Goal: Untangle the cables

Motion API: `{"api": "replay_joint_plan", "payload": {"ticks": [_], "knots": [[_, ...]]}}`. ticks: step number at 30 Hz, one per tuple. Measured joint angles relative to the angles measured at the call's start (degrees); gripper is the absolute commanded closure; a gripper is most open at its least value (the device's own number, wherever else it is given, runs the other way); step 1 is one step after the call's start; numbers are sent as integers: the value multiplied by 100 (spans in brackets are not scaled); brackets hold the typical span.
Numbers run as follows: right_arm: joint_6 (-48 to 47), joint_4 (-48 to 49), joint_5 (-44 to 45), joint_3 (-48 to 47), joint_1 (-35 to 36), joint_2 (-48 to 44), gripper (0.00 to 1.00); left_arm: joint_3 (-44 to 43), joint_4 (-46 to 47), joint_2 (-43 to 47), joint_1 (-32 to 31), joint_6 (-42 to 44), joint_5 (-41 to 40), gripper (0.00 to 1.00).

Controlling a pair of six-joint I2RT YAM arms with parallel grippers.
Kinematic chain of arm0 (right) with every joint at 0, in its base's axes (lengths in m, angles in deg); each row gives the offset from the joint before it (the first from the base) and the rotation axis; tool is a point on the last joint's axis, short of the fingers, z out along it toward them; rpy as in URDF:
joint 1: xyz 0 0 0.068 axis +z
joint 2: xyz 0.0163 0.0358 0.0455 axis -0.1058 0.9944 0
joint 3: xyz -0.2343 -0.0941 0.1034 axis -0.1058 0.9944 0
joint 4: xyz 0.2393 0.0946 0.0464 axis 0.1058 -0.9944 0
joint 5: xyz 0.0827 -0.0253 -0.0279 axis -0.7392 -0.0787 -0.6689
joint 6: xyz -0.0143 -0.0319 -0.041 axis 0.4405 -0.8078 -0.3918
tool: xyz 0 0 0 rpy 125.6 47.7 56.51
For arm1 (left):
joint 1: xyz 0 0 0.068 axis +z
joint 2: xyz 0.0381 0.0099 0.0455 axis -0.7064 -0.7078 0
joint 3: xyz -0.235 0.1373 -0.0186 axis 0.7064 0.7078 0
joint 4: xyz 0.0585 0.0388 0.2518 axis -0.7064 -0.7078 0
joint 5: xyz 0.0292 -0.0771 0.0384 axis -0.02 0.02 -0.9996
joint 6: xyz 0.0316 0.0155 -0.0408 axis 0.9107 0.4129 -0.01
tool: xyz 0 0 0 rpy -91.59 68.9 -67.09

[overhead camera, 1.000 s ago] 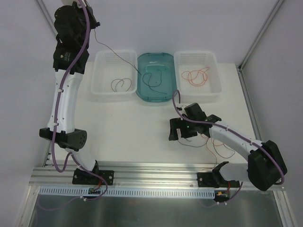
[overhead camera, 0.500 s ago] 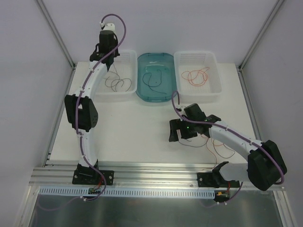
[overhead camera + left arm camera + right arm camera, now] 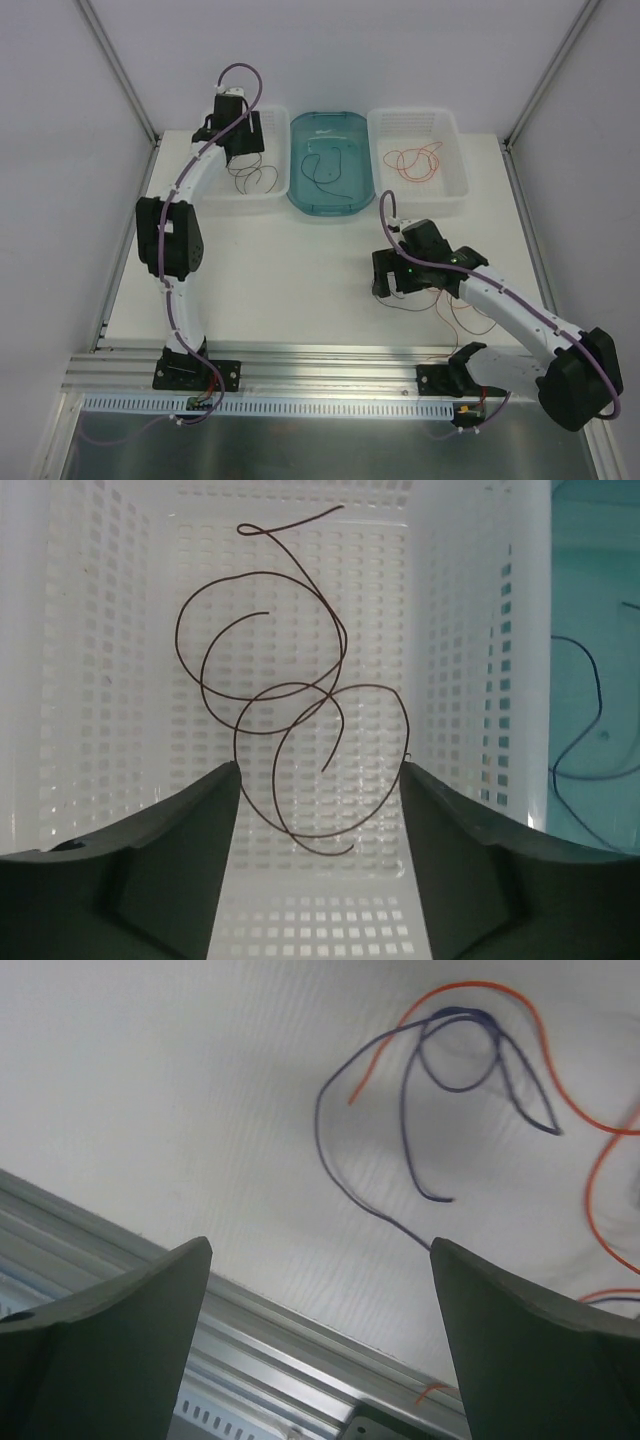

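Observation:
Brown cables [image 3: 262,694] lie coiled on the floor of the left white basket [image 3: 212,180], free of my fingers. Above them my left gripper [image 3: 320,780] hangs open; in the top view it [image 3: 243,148] sits over the basket's far end. A black-blue cable [image 3: 322,170] lies in the teal tray [image 3: 300,195]. Red-orange cables [image 3: 413,160] rest in the right white basket [image 3: 455,185]. A loose tangle of cables [image 3: 458,312] lies on the table by my right gripper [image 3: 392,285]. That gripper [image 3: 320,1250] is open over a dark blue cable [image 3: 404,1130] and a red-orange cable [image 3: 590,1175], touching neither.
An aluminium rail [image 3: 250,1330] runs along the table's near edge, just below the right fingers. The teal tray's edge [image 3: 600,600] shows to the right of the left basket's wall. Frame posts stand at the back corners.
The left arm swung down from high up to the left basket and opened, leaving a brown cable in it. The right gripper shifted slightly right, toward the tangle.

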Motion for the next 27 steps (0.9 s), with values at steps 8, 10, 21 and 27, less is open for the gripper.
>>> {"api": "replay_joint_plan", "payload": {"ticks": [8, 10, 21, 27], "knots": [[201, -507, 1054, -42, -992, -498, 5, 1379, -181, 2037, -26, -857, 1158, 1], [284, -568, 1244, -24, -1200, -621, 6, 1928, -127, 2675, -92, -1093, 1381, 1], [448, -422, 1893, 411, -2334, -754, 17, 4559, -232, 4098, -1655, -1493, 1930, 1], [420, 136, 1314, 778, -2710, -157, 56, 5635, -369, 4846, -2015, -1814, 2061, 1]]}}
